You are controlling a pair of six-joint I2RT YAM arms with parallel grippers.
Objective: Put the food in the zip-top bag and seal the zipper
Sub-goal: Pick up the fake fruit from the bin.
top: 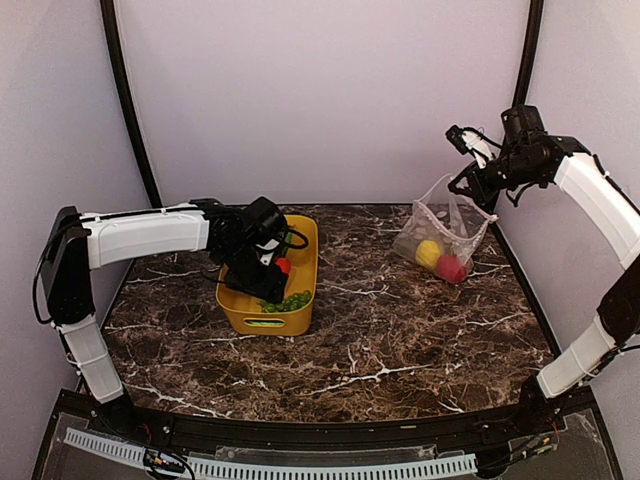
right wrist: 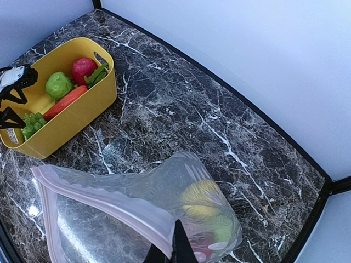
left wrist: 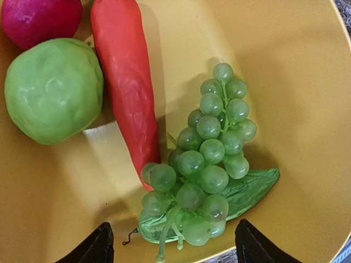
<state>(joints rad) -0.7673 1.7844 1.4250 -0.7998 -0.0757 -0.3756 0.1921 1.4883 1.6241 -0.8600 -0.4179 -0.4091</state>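
Note:
My left gripper hangs open inside the yellow tub, its two black fingertips on either side of the stem end of the green grapes, not touching them. An orange carrot, a round green fruit and a red apple lie beside the grapes. My right gripper is shut on the mouth edge of the zip-top bag and holds it up, with the pale zipper gaping open. A yellow lemon and a red fruit rest in the bag's bottom on the table.
The tub stands left of centre on the dark marble table, and the bag stands at the back right near the wall. A green leaf lies under the grapes. Black frame rails edge the table.

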